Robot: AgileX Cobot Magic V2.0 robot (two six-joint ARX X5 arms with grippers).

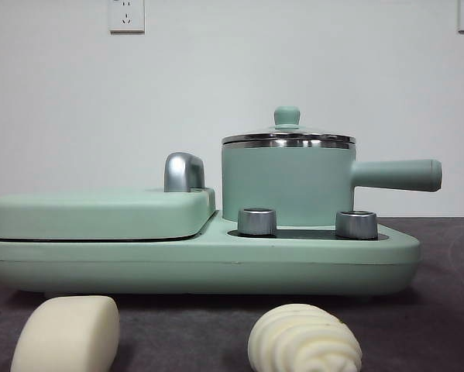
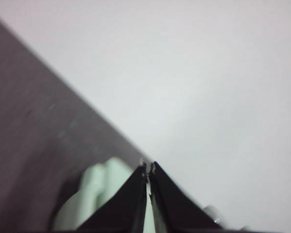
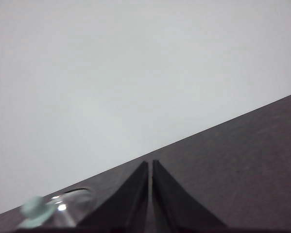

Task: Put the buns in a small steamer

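Note:
The smooth oblong bun [image 1: 66, 335] lies on the dark table at the front left. The ribbed swirled bun [image 1: 304, 339] lies at the front, right of the middle. The small steamer [image 1: 287, 186], a mint green pot with steel rim, side handle and glass lid with green knob [image 1: 286, 116], stands closed on the right of the appliance. Its lid and knob also show in the right wrist view [image 3: 36, 212]. My left gripper [image 2: 148, 167] is shut and empty, raised short of the appliance. My right gripper [image 3: 150, 163] is shut and empty, raised near the steamer. Neither arm shows in the front view.
The flat mint green lidded grill section [image 1: 100, 213] with a chrome handle [image 1: 183, 171] fills the appliance's left half. Two steel knobs [image 1: 256, 221] sit in front of the pot. The pot's handle [image 1: 398, 174] sticks out to the right. A white wall stands behind.

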